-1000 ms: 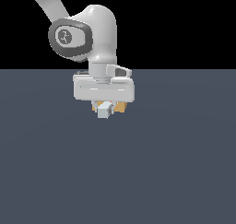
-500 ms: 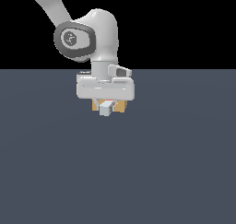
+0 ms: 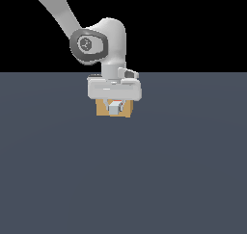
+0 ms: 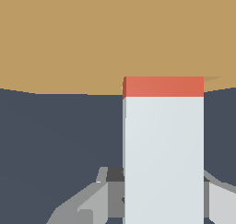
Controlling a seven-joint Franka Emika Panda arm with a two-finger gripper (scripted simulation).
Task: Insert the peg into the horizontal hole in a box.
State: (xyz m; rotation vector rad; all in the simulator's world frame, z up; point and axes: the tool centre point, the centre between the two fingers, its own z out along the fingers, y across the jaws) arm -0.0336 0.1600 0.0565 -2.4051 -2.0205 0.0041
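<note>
The jaws (image 3: pixel 115 104) gripped the peg (image 4: pixel 163 149) by its pale end; its orange-red end met the box (image 4: pixel 92 34) at twelve o'clock.

You have one peg (image 4: pixel 163 144), one box (image 4: pixel 92 38), one gripper (image 3: pixel 115 107) on one arm (image 3: pixel 99 43), and one dark floor (image 3: pixel 123 170) beneath everything.

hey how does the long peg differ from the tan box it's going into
The long square-section orange-red and pale grey peg is two-coloured; the tan matte cube box is one plain colour. The peg is slim and elongated; the box is much broader. The gripper holds the peg, while the box sits on the floor. Both have flat faces.
</note>
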